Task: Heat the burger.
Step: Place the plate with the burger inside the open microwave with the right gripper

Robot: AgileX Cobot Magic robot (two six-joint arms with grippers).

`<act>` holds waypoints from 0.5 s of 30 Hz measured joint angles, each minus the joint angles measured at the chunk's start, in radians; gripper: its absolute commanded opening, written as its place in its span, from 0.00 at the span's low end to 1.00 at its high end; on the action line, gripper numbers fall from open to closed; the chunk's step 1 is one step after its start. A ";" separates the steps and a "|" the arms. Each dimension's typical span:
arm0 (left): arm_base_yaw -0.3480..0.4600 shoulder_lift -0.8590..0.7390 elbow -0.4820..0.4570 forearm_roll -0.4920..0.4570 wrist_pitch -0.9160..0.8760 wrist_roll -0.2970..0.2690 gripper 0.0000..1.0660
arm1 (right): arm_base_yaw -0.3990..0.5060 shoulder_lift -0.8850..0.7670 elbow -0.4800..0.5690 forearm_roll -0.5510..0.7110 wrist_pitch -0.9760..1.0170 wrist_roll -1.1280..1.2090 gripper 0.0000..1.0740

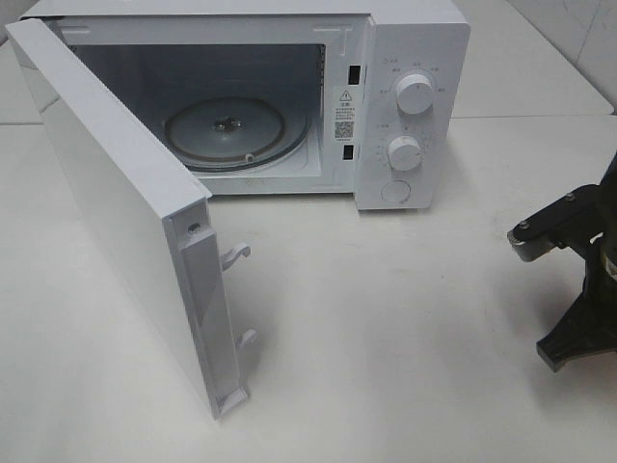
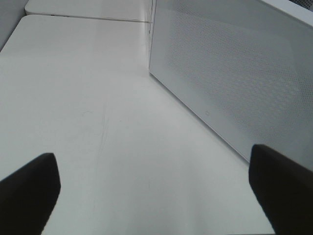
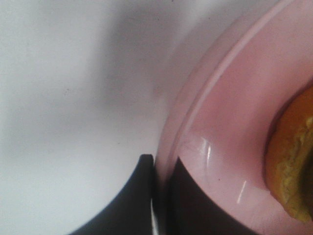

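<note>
Starting at the left side of the surface (image 1: pixel 386 338), the left claw (image 2: pixel 155 188) is seen from its wrist camera with its two dark fingertips (image 2: pixel 29 193) spread wide apart. Nothing is held between them, and only bare white surface is shown in the gap. Near it, the outer face of the microwave door (image 2: pixel 234 83) is seen upright, covered with a fine dotted mesh.

In the high view the door is swung fully open toward the near left corner of the surface, and two white latch hooks (image 1: pixel 236 256) are shown on its free edge. The white microwave (image 1: pixel 415 39) is set at the far edge of the surface with its cavity laid open. A round glass turntable (image 1: pixel 231 130) is seen lying flat on the cavity floor. On the panel to the right of the cavity, an upper knob (image 1: pixel 415 94) and a lower knob (image 1: pixel 405 152) are placed one above the other, and a round button (image 1: pixel 396 191) is set below them.

Toward the right edge of the surface, the dark right arm (image 1: pixel 578 289) is seen, well apart from the microwave. From its wrist camera the right claw (image 3: pixel 164 196) is shown closed on the rim of the pink plate (image 3: pixel 234 112), with one black finger outside the rim and the other inside it. The burger (image 3: pixel 293 161) is carried on that plate, and only its orange-brown edge is shown. Whether the plate is resting on the surface or lifted cannot be told.
</note>
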 measured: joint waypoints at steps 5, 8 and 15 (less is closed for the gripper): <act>0.000 0.000 0.000 0.000 0.000 0.000 0.93 | 0.039 -0.052 0.020 0.005 0.024 0.000 0.00; 0.000 0.000 0.000 0.000 0.000 0.000 0.93 | 0.069 -0.083 0.031 0.006 0.051 0.000 0.00; 0.000 0.000 0.000 0.000 0.000 0.000 0.93 | 0.149 -0.142 0.049 0.010 0.102 0.009 0.00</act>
